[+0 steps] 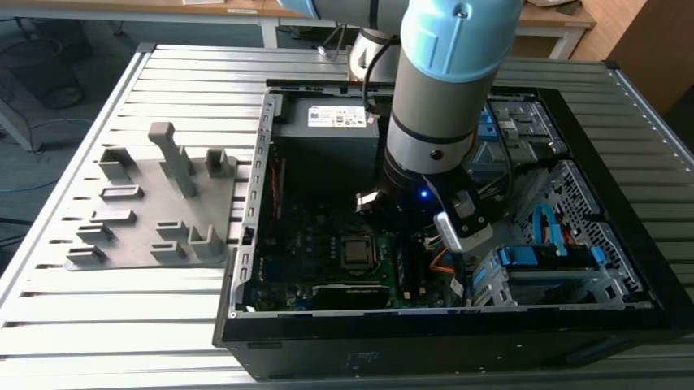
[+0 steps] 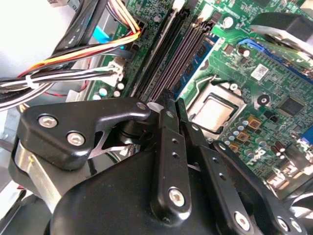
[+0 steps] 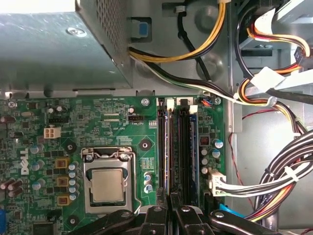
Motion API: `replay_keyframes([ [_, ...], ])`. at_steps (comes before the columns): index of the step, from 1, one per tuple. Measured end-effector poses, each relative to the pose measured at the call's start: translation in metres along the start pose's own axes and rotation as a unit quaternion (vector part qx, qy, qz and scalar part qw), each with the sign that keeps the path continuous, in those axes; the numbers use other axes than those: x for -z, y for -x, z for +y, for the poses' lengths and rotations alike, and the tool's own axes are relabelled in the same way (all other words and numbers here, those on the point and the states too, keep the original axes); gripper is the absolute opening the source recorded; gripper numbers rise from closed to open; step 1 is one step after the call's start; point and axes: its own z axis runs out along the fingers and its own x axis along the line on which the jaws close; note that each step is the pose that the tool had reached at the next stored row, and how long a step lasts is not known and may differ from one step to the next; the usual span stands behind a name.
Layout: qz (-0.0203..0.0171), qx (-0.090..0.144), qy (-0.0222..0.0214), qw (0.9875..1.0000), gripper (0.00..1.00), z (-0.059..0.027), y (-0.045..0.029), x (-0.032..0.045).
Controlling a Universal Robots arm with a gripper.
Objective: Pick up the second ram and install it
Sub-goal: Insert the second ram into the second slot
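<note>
In both wrist views my gripper (image 2: pixel 172 101) (image 3: pixel 171 198) has its black fingers drawn almost together over the memory slots. The second ram (image 3: pixel 167 147) (image 2: pixel 195 66), a thin dark stick with a blue-and-white label strip, stands on edge in the second slot from the processor. Its near end runs into the narrow gap between my fingertips. Another labelled stick (image 3: pixel 194 142) sits two slots further from the processor. In the exterior view my arm (image 1: pixel 434 122) reaches down into the open computer case (image 1: pixel 255 203).
The processor in its socket (image 3: pixel 107 183) lies beside the slots. Bundled cables (image 3: pixel 288 171) crowd their other side, and the power supply box (image 3: pixel 54 49) is beyond the board. A grey fixture with upright posts (image 1: pixel 162 203) stands on the slatted table at the exterior view's left.
</note>
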Motion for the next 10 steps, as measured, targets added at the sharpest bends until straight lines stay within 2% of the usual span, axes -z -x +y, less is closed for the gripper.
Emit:
replay_keyframes([
  [10,-0.0002,-0.004,-0.0055,1.0000,0.14,0.0001,0.0018,-0.0023],
])
